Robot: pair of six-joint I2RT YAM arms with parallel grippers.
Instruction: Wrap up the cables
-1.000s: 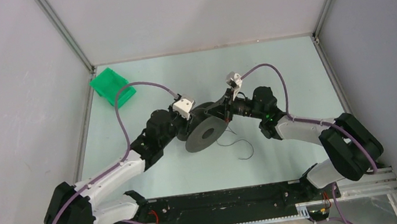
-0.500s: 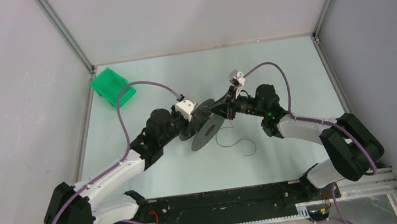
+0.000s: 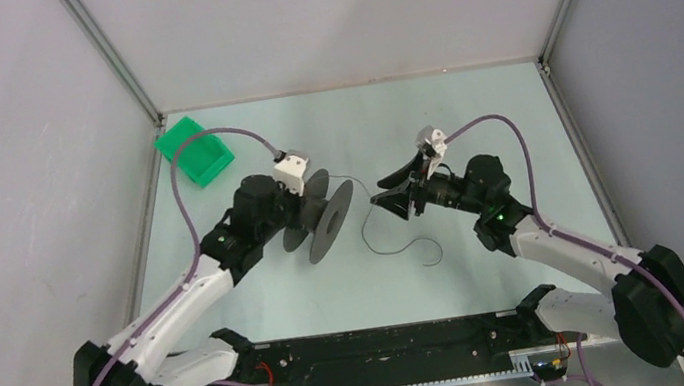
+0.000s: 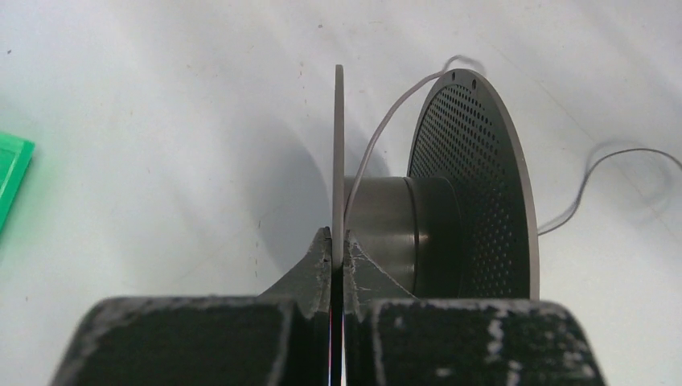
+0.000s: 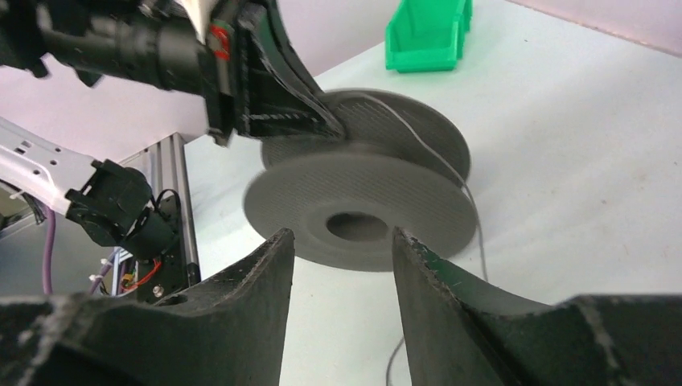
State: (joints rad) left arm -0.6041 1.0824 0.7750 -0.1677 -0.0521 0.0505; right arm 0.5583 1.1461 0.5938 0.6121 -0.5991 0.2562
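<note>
A grey spool [image 3: 327, 220] stands on edge left of centre, hub axis roughly level. My left gripper [image 4: 338, 249] is shut on the thin edge of its near flange [image 4: 338, 161]; the perforated far flange [image 4: 470, 193] lies beyond the hub. One of the cables [image 4: 378, 133] arcs from the far flange's rim down to the hub. It trails off the spool in loose curls on the table [image 3: 389, 252]. My right gripper [image 3: 387, 195] hangs open to the spool's right, apart from it, nothing between its fingers [image 5: 342, 237]. The cable [image 5: 474, 217] drops past the spool in that view.
A green bin [image 3: 196, 151] sits at the far left corner of the pale table [image 3: 468, 115]. Grey walls with metal posts close in the sides. The arm bases and a black rail [image 3: 389, 343] run along the near edge.
My left gripper closed on the spool's flange and carried it left, tipping it more upright. The right gripper opened, left the spool and drew back to the right.
</note>
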